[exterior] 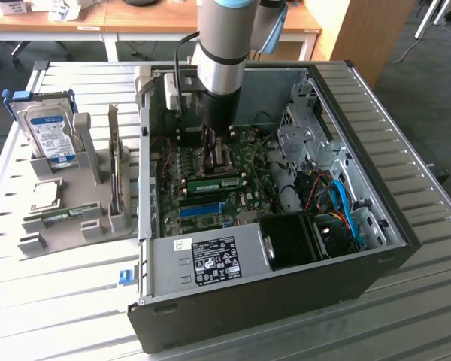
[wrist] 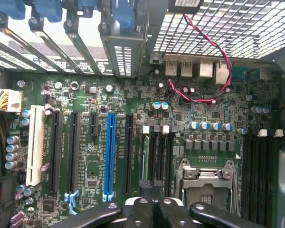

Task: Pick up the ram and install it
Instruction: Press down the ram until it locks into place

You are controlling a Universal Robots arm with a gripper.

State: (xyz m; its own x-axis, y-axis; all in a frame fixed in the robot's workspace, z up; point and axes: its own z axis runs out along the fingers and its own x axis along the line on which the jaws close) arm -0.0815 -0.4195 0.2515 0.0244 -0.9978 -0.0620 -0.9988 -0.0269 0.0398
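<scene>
Obs., exterior view: the arm reaches down into the open computer case (exterior: 406,226), which lies on the slatted metal worktop (exterior: 52,308).

- The ram (exterior: 214,183) is inside the case, on the motherboard (exterior: 248,197). It is a green stick with its long axis running from the exterior view's left to its right, ends pointing to those two sides. It runs parallel to the blue slot strip (exterior: 203,207), just beyond it, and appears to stand on its long edge. Whether it is fully seated I cannot tell.
- The pincer (exterior: 209,149) is closed, fingers together. I cannot make out anything clamped in it. It hangs over the processor socket (exterior: 219,156). The ram lies close by on the camera-near side of the pincer, not between the fingers.
- Wrist view: the two fingertips (wrist: 141,205) meet above the board, with the blue slot strip (wrist: 109,156) to one side and the processor socket (wrist: 206,187) to the other. A twisted red-and-black wire (wrist: 206,71) loops near the rear ports.
- On the exterior view's left, a grey holder (exterior: 68,226) carries a second green strip (exterior: 60,214) and a hard drive (exterior: 49,131).

Writing: the hard drive has a blue-and-white label and the case has a black-and-white sticker (exterior: 214,259). Neither text is legible.
</scene>
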